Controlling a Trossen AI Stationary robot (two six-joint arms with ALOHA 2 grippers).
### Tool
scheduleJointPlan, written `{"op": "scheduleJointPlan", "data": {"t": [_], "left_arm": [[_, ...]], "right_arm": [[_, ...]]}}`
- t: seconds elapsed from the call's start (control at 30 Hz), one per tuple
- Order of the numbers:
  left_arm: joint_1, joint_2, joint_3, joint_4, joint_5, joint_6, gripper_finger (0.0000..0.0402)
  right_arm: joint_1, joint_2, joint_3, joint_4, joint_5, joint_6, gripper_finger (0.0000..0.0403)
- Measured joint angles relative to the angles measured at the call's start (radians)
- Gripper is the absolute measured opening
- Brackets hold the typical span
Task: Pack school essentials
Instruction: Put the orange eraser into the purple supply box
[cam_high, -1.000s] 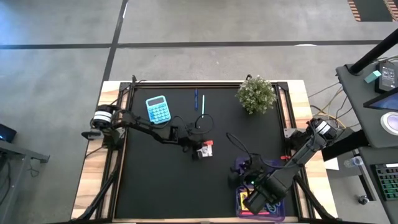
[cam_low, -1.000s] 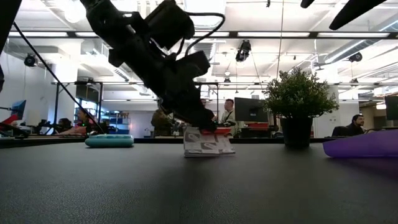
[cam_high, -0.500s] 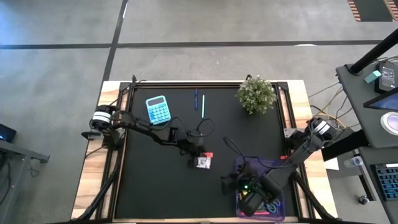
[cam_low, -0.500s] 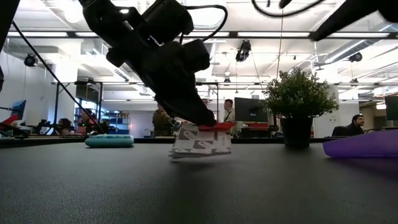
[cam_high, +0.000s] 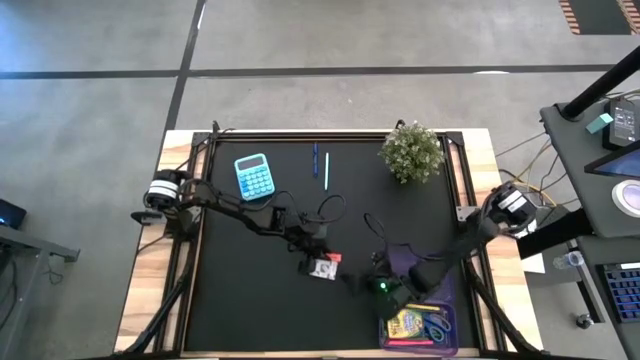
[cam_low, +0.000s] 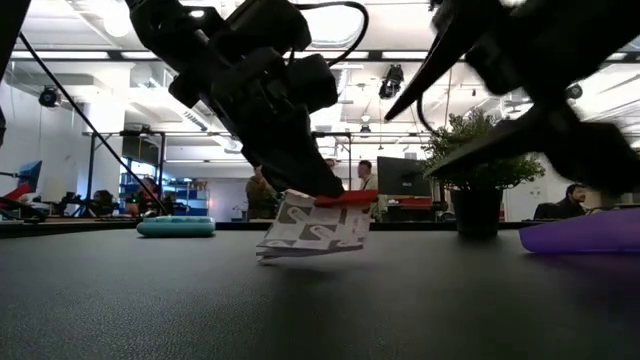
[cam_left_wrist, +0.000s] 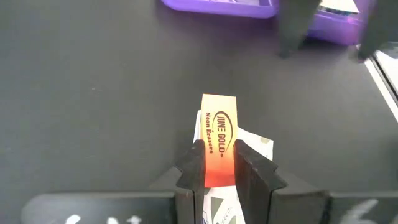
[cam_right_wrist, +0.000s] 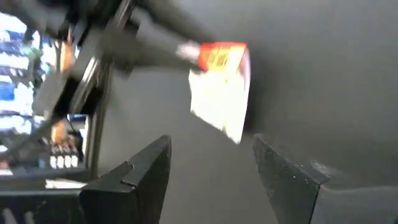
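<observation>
The white-and-red packet hangs from my left gripper, which is shut on it over the table's middle; it also shows in the low view. My right gripper is open just right of the packet, fingers wide apart and pointing at it without touching. The translucent purple case lies at the near right and holds the yellow-green crayon box and some pens. A blue pen and a green pen lie flat near the far edge. My left gripper pinches the packet's red header card between its two fingers, coming slanting down from the far left. The white body hangs tilted below the fingers, its lower edge close over the table; whether it touches, I cannot tell.
A blue calculator lies at the far left, and a bushy potted plant stands at the far right. The purple case sits low at the right. People sit in the room beyond the table.
My left gripper carried the packet toward the near edge; the packet left its upright stand on the table and now hangs tilted. My right gripper swung from above the purple case toward the table's left, up to the packet, uncovering the case.
</observation>
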Motion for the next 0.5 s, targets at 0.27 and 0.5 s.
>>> {"op": "scheduleJointPlan", "data": {"t": [0.27,0.5], "left_arm": [[-0.005,0.000,0.003,0.043,0.002,0.000,0.0050],[-0.004,-0.001,0.001,0.148,-0.002,0.000,0.0050]], "right_arm": [[-0.107,0.000,-0.075,0.133,-0.004,0.001,0.0217],[-0.141,-0.001,-0.074,0.131,-0.008,-0.013,0.0217]]}}
